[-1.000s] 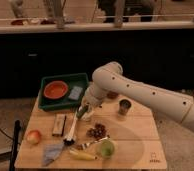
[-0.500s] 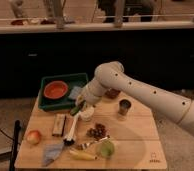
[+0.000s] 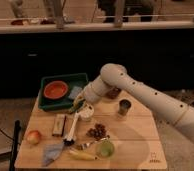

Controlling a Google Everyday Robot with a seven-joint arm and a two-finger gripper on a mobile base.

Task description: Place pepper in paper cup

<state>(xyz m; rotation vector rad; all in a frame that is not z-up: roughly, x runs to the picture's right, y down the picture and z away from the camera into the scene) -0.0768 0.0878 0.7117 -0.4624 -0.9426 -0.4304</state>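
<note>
My white arm reaches in from the right and bends down to the gripper [image 3: 79, 103], which hangs at the front edge of the green tray, just above and left of the paper cup [image 3: 86, 113]. The cup is short and white and stands upright on the wooden table. A slim dark green pepper [image 3: 76, 106] shows at the gripper's tip, held above the cup's left rim. The gripper looks shut on it. The arm hides part of the gripper.
The green tray [image 3: 46, 85] holds an orange bowl [image 3: 56, 90]. A dark brown bowl [image 3: 113, 93] and a metal cup [image 3: 124, 106] stand to the right. In front lie a brush [image 3: 71, 131], a brown box [image 3: 59, 125], an apple [image 3: 33, 136], dark grapes [image 3: 96, 131], a pale green round fruit [image 3: 106, 148], a yellow item [image 3: 85, 156] and a blue cloth [image 3: 51, 152].
The gripper has shifted only slightly and stays by the paper cup's left rim with the pepper in it. Nothing on the table has moved.
</note>
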